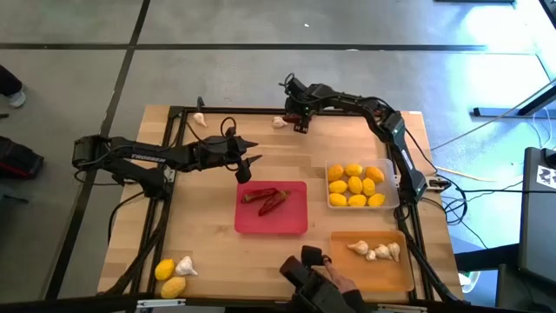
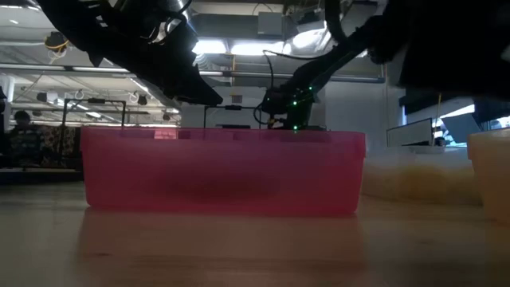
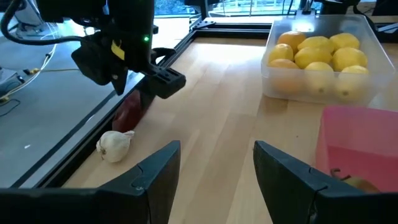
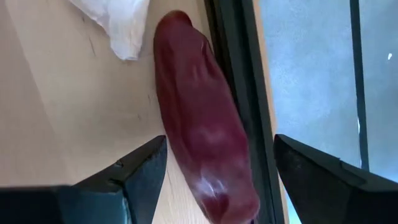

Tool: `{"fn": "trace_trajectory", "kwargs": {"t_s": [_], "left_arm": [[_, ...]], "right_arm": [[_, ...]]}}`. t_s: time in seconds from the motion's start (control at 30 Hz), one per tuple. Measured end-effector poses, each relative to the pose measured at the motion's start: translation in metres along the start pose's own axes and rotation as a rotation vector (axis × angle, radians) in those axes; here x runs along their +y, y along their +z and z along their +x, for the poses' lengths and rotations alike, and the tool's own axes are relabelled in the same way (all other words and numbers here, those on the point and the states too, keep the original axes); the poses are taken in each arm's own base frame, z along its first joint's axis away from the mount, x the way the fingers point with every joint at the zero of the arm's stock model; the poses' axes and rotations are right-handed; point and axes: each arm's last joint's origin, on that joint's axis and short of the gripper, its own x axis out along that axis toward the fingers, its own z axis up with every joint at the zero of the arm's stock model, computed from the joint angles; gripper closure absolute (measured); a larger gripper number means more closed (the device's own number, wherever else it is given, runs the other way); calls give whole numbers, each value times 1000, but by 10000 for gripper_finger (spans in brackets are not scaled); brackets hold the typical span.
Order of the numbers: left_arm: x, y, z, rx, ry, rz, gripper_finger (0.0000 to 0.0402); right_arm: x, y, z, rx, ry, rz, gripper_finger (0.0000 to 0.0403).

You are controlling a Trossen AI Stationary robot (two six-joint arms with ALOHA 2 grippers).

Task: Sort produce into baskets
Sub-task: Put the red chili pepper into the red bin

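I hold the right gripper [image 4: 211,180] over a dark red chili pepper [image 4: 202,124] that lies along the black frame rail [image 4: 233,74] at the far edge of the desk [image 1: 208,235], jaws spread and straddling it, not yet touching. To take it cleanly, I judge I should lower straight down, centre the pepper between the jaws and close across its narrow width, since the rail crowds its outer side and leaves one jaw little room. A garlic bulb [image 4: 118,25] lies just beside the pepper's far end and could be nudged or pinched along with it.

Taking the red tray [image 1: 271,209] at mid-desk as landmark: it already holds two chili peppers [image 1: 268,198], and this one belongs with them, I judge. The left gripper [image 1: 248,163] hovers just behind the tray's left corner, jaws spread and empty, partly on the line between the pepper and the tray. Right of the tray, the clear tray [image 1: 360,185] is filled with lemons [image 1: 354,185]; nearer me on that side, the orange tray [image 1: 373,261] holds garlic. Well off to the tray's near left lie two lemons [image 1: 169,278] and a garlic bulb [image 1: 185,266]; another bulb [image 1: 200,119] sits at the far left.
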Motion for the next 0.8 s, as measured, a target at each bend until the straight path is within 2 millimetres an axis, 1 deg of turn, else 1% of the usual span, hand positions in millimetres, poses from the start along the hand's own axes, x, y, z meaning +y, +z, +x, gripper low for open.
{"fn": "trace_trajectory", "kwargs": {"t_s": [0.2,0.33,0.4,0.47,0.7,0.8], "left_arm": [[0,-1,0,7,0,0,202],[0,-1,0,12,0,0,202],[0,-2,0,16,0,-2,202],[0,-2,0,16,-1,-2,202],[0,-2,0,18,-1,-5,202],[0,-2,0,18,0,-7,202]], "right_arm": [[-2,-5,15,32,-5,1,116],[-3,-6,16,41,-8,-5,117],[-3,-6,17,39,2,-6,125],[-3,-7,16,41,4,-8,140],[-2,-6,16,41,9,-12,215],[-3,-6,16,49,-3,-13,235]]}}
